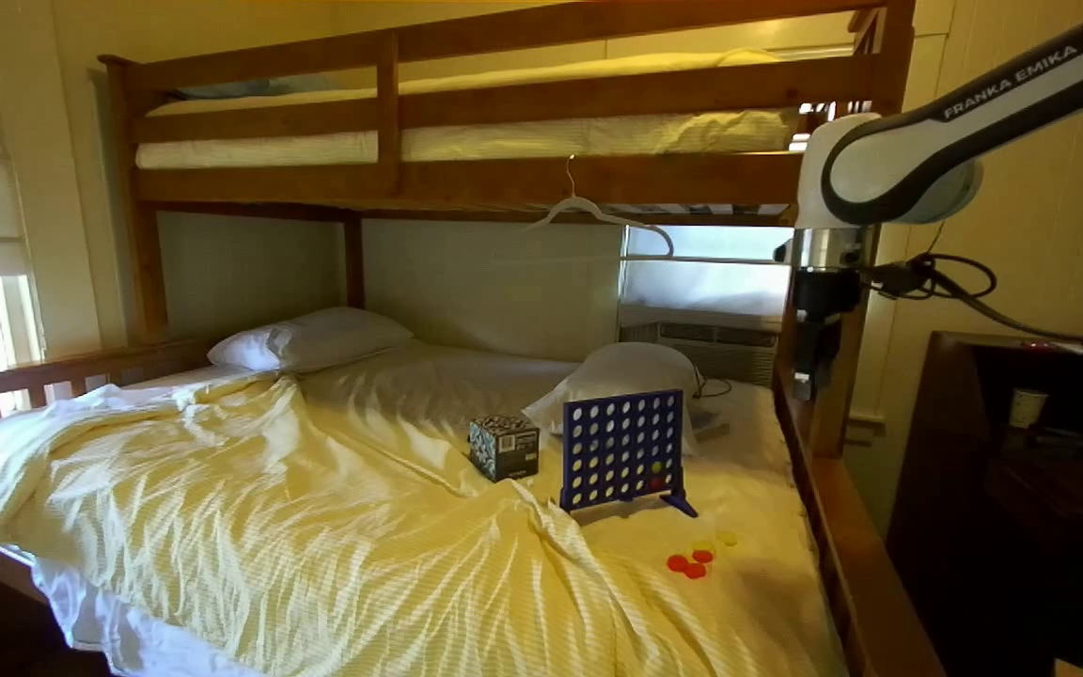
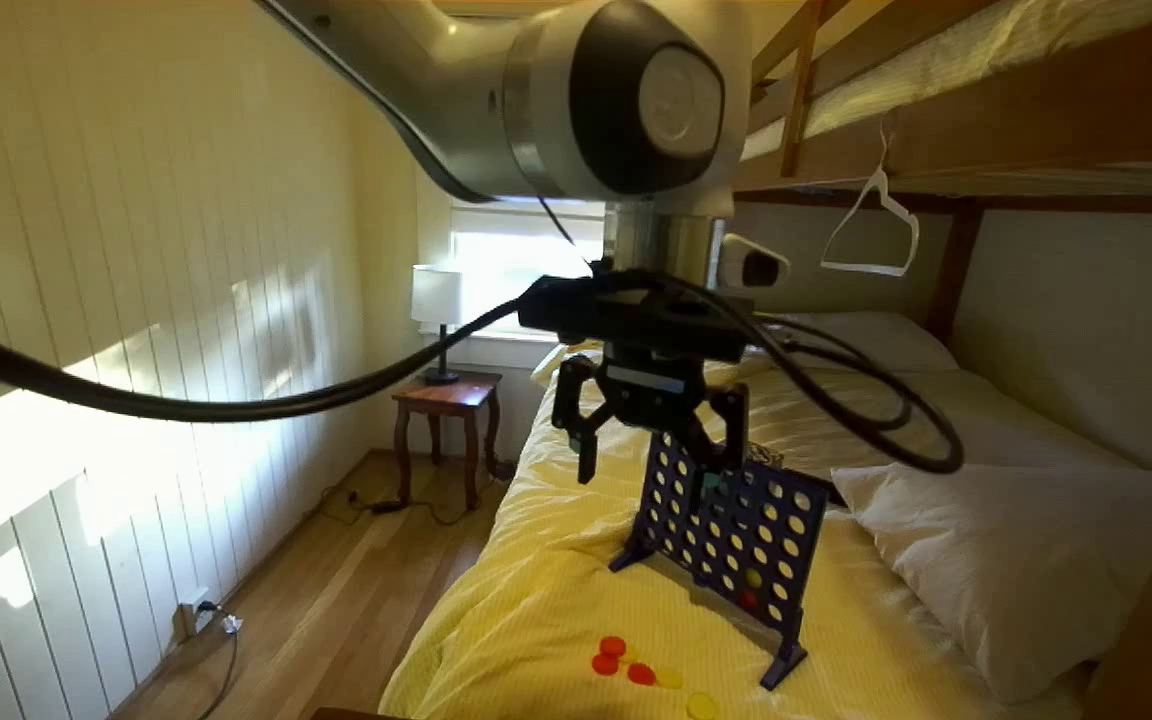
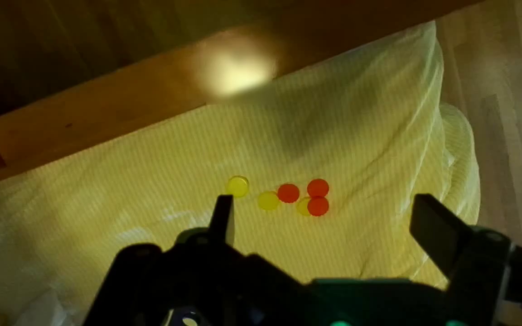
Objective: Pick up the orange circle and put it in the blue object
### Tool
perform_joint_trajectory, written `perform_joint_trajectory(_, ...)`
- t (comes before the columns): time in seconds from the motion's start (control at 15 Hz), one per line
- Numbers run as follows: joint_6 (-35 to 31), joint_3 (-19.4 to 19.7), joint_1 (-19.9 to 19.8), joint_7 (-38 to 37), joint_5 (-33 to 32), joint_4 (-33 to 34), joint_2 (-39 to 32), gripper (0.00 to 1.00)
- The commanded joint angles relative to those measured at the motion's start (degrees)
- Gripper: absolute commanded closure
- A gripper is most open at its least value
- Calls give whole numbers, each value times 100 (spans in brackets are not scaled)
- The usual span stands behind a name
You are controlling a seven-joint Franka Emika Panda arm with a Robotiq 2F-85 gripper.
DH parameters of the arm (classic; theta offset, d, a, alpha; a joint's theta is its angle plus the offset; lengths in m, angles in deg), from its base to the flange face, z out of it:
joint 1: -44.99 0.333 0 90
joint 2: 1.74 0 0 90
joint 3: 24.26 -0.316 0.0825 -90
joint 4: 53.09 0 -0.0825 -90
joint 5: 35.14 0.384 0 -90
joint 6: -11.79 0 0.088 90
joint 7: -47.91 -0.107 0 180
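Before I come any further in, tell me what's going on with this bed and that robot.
A Franka Emika Panda arm has its Robotiq gripper open and empty, raised clear of the yellow striped bedding. The job is to put an orange-red token into the blue Connect Four-style grid, but none is gripped yet. Three lie among yellow tokens on the bedding. The grid stands upright, already holding a red token with a yellow one above it.

Grid (image 1: 618, 451) smooth plastic, tokens (image 3: 288, 193) below pincer (image 2: 644, 485) same. Pincer itself matt. Blanket (image 1: 316, 498) matt ribbed cloth, rail (image 3: 152, 93) smooth wood, glossy highlight.
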Motion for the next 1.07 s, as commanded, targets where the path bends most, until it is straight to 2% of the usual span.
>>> perform_joint_trajectory(0.0,-983,-140,43,-169,-58,-240,-496,0)
perform_joint_trajectory(0.27,-2009,-142,-57,-220,-129,-340,-1162,0)
perform_joint_trajectory(0.47,-2470,-93,-126,-166,-55,-241,-1712,0)
perform_joint_trajectory(0.53,-2468,-86,-128,-98,15,-204,-1820,0)
perform_joint_trajectory(0.6,-2319,-125,-119,-95,4,-310,-1543,0)
perform_joint_trajectory(1.0,-2347,-132,-126,-96,4,-290,-1629,0)
